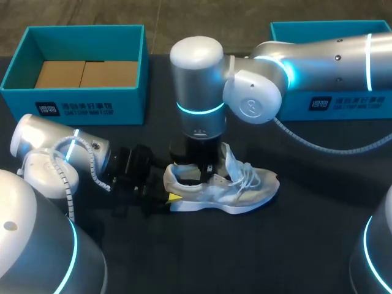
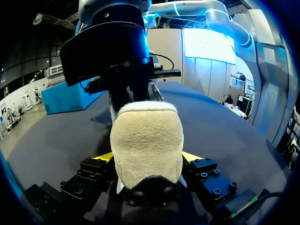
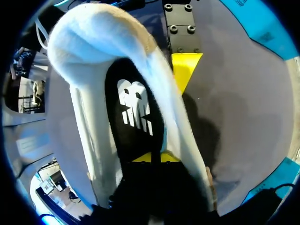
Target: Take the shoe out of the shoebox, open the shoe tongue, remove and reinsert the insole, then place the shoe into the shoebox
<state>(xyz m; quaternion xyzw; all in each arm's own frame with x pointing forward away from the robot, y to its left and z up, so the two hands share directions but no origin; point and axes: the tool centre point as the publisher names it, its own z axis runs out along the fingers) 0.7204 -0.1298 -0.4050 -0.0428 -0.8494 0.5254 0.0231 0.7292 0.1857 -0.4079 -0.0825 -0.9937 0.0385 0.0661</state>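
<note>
A white and grey sneaker (image 1: pixel 245 190) lies on the dark table, toe to the right, with its tongue (image 1: pixel 231 159) standing up. My left gripper (image 1: pixel 171 185) holds the heel (image 2: pixel 147 140), one yellow finger (image 2: pixel 190 156) pressed on each side. My right gripper (image 1: pixel 197 171) reaches down from above into the shoe's opening. In the right wrist view its yellow tips (image 3: pixel 156 157) are shut together on the black insole (image 3: pixel 136 108) with the white logo. Whether they pinch the insole I cannot tell. An open teal shoebox (image 1: pixel 73 101) stands at the back left.
A second teal box (image 1: pixel 343 101) stands at the back right, partly behind my right arm. The right arm's cable (image 1: pixel 318 144) trails over the table right of the shoe. Bare dark tabletop (image 1: pixel 245 257) stretches in front of the shoe.
</note>
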